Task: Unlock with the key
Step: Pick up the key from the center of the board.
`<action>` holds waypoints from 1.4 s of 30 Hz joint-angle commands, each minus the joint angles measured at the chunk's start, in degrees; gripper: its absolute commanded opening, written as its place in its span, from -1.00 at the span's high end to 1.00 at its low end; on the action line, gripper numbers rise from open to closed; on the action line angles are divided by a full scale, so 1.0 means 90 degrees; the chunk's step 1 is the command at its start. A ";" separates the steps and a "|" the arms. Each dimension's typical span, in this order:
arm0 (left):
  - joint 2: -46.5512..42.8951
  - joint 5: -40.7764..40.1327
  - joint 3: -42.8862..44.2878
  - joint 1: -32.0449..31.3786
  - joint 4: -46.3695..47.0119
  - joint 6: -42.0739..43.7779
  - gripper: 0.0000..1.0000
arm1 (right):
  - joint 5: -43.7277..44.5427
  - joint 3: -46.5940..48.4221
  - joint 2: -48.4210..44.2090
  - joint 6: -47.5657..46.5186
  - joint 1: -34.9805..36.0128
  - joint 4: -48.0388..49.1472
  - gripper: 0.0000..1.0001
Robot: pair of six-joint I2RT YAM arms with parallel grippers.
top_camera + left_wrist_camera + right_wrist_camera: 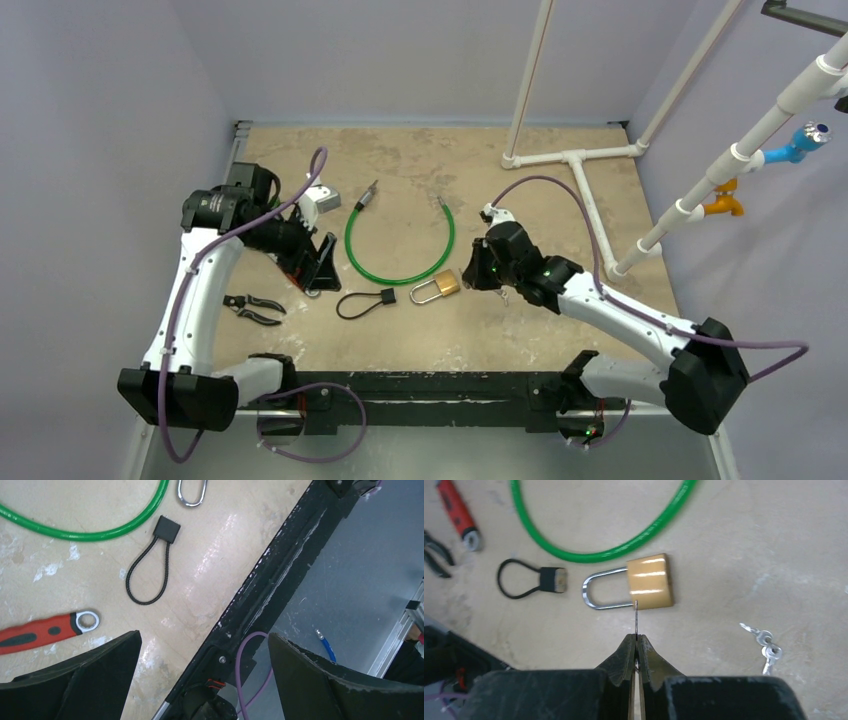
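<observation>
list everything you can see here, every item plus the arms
padlock: one, brass with a silver shackle, mid table
key: one, silver, in the right gripper, tip at the padlock
spare keys: small bunch, silver, on the table beside the right gripper
cable: one, green, open loop behind the padlock
cord loop: one, black, beside the padlock's shackle
pliers: one, black, near left of the table
red-handled tool: one, red and black with a silver ring end, by the left gripper
pipe frame: one, white, far right
table: one, beige
left gripper: one, black, open, over the left part of the table
right gripper: one, black, shut on the key
</observation>
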 commanded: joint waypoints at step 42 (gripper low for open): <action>-0.4232 -0.2390 -0.3248 -0.5287 0.6530 0.6142 -0.55 | -0.3652 0.2395 -0.0467 -0.0324 0.1379 0.1568 1.00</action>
